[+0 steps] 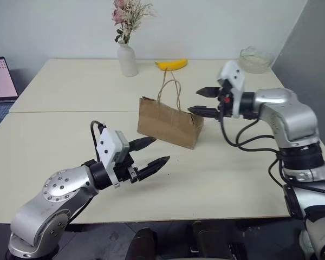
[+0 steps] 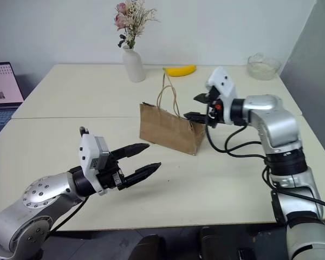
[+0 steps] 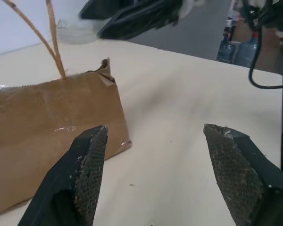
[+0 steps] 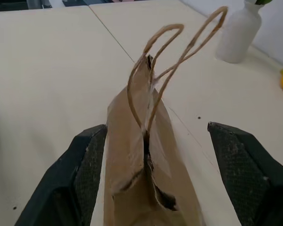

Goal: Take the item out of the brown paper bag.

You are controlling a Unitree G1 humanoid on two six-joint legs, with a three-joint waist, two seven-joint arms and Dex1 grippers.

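Brown paper bag (image 1: pixel 169 122) stands nearly shut on the table (image 1: pixel 70 135), item unseen.
Right pincer (image 1: pixel 205 101), fingers apart and empty, sits at the bag's end; left pincer (image 1: pixel 150 153), also apart, waits in front. Next, I judge, spread the mouth and reach inside.

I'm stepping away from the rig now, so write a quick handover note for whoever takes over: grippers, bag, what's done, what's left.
Left gripper: open, empty, hovering over the table in front of the bag.
Right gripper: open, empty, at the bag's right end, fingers either side of that end.
Brown paper bag: upright mid-table, top pinched nearly shut, handles standing up.
Item: cannot be seen; presumably inside the bag.
Done: nothing out yet.
Left: open the bag, take the item out.
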